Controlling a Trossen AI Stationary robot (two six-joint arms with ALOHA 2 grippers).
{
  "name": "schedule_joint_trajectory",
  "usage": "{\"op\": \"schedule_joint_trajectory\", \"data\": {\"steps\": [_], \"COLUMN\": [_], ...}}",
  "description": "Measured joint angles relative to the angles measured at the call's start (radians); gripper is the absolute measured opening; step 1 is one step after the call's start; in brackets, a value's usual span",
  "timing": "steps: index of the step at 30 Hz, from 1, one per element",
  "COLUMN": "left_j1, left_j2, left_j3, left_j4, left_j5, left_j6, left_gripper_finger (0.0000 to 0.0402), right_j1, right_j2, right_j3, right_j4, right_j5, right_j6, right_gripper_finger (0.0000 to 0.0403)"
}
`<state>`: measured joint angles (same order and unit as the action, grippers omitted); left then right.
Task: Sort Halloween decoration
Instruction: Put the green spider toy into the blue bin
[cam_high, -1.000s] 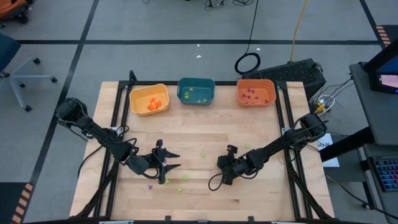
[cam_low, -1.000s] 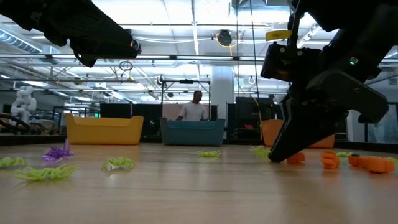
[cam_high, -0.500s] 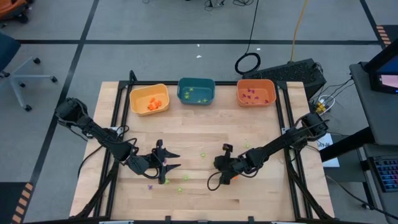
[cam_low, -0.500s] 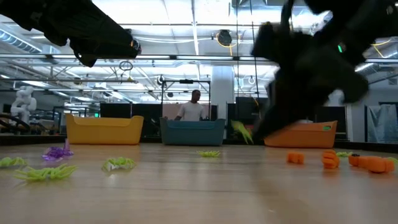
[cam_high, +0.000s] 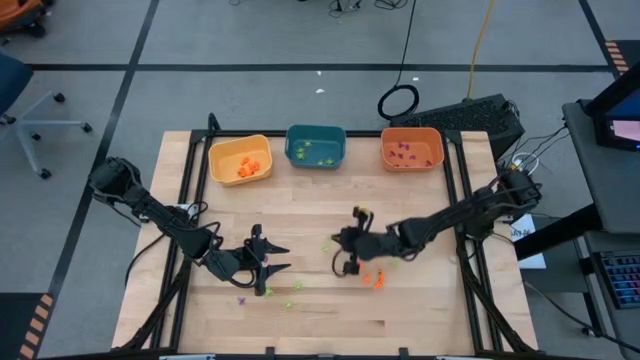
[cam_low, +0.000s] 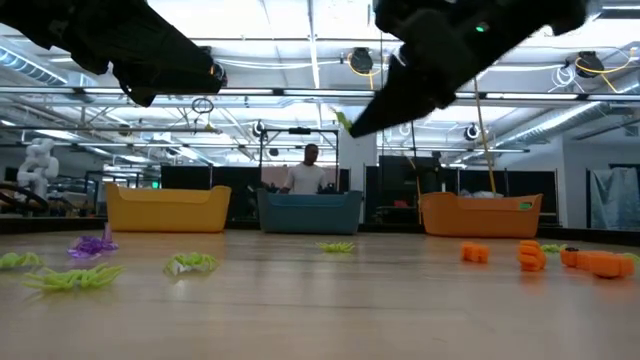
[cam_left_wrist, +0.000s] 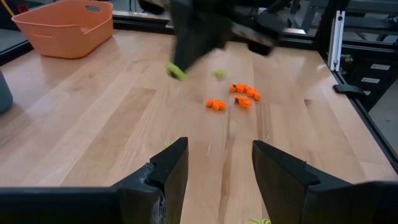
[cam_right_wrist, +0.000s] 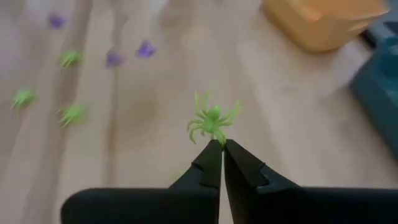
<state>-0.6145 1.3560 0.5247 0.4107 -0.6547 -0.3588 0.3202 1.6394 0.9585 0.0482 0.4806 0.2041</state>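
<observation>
The Halloween decoration is scattered as tiny trinkets. Orange ones (cam_high: 372, 278) lie on the table's middle right, and green and purple ones (cam_high: 290, 300) lie near the front left. My right gripper (cam_right_wrist: 221, 154) hangs above the table's middle, shut on a light-green spider (cam_right_wrist: 212, 121), which also shows in the low view (cam_low: 345, 121). My left gripper (cam_high: 272, 257) stands open above the front left with nothing between its fingers (cam_left_wrist: 168, 171). My right gripper pinches the light-green spider by the leg end nearest the fingers (cam_right_wrist: 217, 139), only at the free ends of its two fingers. The fingers slant down toward the table's left. The spider sticks out beyond the fingertips, lifted clear of the table.
Three bins stand along the far edge: yellow (cam_high: 240, 160) holding orange pieces, teal (cam_high: 315, 147) holding green ones, orange (cam_high: 411, 149) holding purple ones. Another green trinket (cam_high: 326, 246) lies on the table by the right gripper. A person stands beyond the table (cam_low: 311, 172).
My right gripper has shut on the green spider down on the table, then risen and swung toward the table's left and far side, tipping closer to level. The spider is now lifted clear. The orange trinkets it stood over lie uncovered.
</observation>
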Motion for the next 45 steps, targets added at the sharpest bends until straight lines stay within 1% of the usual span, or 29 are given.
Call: {"op": "schedule_joint_trajectory", "data": {"steps": [7,11,14,16,18,21,23,26,32,34,38,41,45], "left_j1": [0.000,0.000,0.000,0.001,0.002,0.002,0.002,0.002,0.002,0.002,0.006,0.036,0.091], "left_j2": [0.000,0.000,0.000,0.000,0.000,0.000,0.000,0.000,0.000,0.000,0.000,0.000,0.000], "left_j3": [0.000,0.000,0.000,0.000,0.000,0.000,0.000,0.000,0.000,0.000,-0.001,-0.001,-0.001], "left_j4": [-0.001,-0.001,-0.001,0.000,-0.001,-0.002,-0.011,-0.050,-0.152,-0.183,-0.191,-0.181,-0.180], "left_j5": [0.000,0.000,0.000,-0.005,-0.036,-0.127,-0.152,-0.127,-0.034,-0.003,0.002,-0.003,-0.005], "left_j6": [0.001,0.017,0.040,0.065,0.115,0.162,0.163,0.123,-0.002,-0.026,-0.023,-0.003,0.002], "left_gripper_finger": [0.0176,0.0176,0.0176,0.0176,0.0176,0.0176,0.0176,0.0176,0.0176,0.0176,0.0176,0.0176,0.0176], "right_j1": [-0.139,-0.232,-0.301,-0.345,-0.391,-0.459,-0.500,-0.556,-0.680,-0.714,-0.773,-0.810,-0.844], "right_j2": [-0.060,-0.069,-0.070,-0.071,-0.070,-0.070,-0.071,-0.071,-0.069,-0.062,-0.039,-0.004,0.066], "right_j3": [0.000,0.001,0.042,0.076,0.119,0.194,0.233,0.275,0.290,0.290,0.290,0.290,0.290], "right_j4": [0.021,0.057,0.033,0.006,-0.040,-0.129,-0.188,-0.258,-0.293,-0.296,-0.303,-0.293,-0.238], "right_j5": [-0.011,-0.013,-0.032,-0.040,-0.066,-0.141,-0.188,-0.260,-0.451,-0.476,-0.488,-0.490,-0.508], "right_j6": [-0.088,-0.140,-0.164,-0.148,-0.138,-0.152,-0.185,-0.250,-0.396,-0.423,-0.436,-0.428,-0.427], "right_gripper_finger": [0.0000,0.0000,0.0000,0.0000,0.0000,0.0000,0.0000,0.0000,0.0000,0.0000,0.0000,0.0000,0.0000]}}
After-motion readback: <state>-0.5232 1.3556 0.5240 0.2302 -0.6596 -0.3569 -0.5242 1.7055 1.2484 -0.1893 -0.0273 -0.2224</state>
